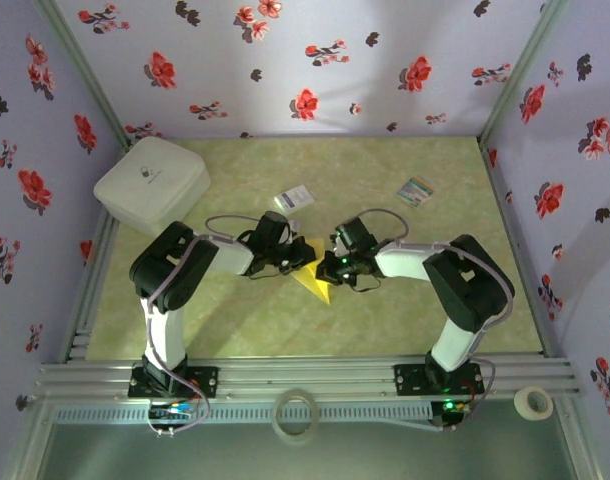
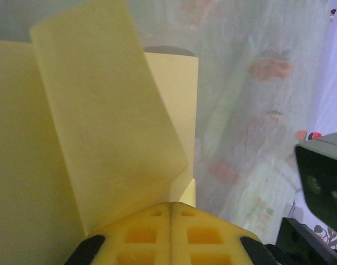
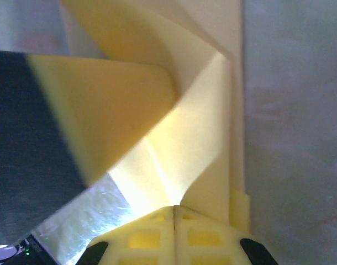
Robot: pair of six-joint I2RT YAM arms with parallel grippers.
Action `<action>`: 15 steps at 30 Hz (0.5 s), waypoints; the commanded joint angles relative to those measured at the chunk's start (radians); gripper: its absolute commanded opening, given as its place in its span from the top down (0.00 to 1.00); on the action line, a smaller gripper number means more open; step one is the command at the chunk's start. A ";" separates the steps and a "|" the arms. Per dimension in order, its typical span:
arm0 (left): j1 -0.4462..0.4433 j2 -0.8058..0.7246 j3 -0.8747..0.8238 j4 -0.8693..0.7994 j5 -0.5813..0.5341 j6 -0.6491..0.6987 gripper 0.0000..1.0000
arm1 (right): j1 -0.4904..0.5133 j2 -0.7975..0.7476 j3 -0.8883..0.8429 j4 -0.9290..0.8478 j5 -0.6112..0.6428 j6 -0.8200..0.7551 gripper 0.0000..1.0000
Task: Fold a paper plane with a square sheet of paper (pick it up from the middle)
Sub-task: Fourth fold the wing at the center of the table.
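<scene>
Left gripper (image 2: pixel 172 212) clenched on folded yellow sheet of paper (image 1: pixel 316 282). Right gripper (image 3: pixel 174 212) pinches same sheet. Grippers face each other, mid-table.

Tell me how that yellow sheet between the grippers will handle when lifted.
Probably floppy: the yellow sheet curls into a loose flap above the left gripper. Likely thin and light: brightness glows through it by the right gripper. Its sharp folds suggest it keeps creases and could tear if tugged.
</scene>
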 commanded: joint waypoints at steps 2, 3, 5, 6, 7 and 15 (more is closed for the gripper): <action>0.000 0.004 -0.016 -0.037 -0.013 0.005 0.99 | -0.008 0.015 -0.082 -0.026 0.048 -0.029 0.99; 0.000 -0.006 -0.013 -0.038 -0.012 0.008 0.98 | -0.010 0.013 -0.095 -0.025 0.048 -0.033 1.00; 0.000 -0.035 -0.001 -0.048 -0.001 0.021 0.96 | -0.013 0.010 -0.110 -0.024 0.040 -0.041 1.00; 0.000 -0.049 0.005 -0.058 0.001 0.026 0.94 | -0.015 0.009 -0.114 -0.025 0.035 -0.046 1.00; 0.000 -0.068 0.010 -0.071 0.004 0.036 0.93 | -0.017 0.005 -0.116 -0.024 0.026 -0.053 1.00; -0.033 -0.126 0.013 -0.192 0.006 0.078 0.96 | -0.043 0.003 -0.106 -0.011 -0.046 -0.096 1.00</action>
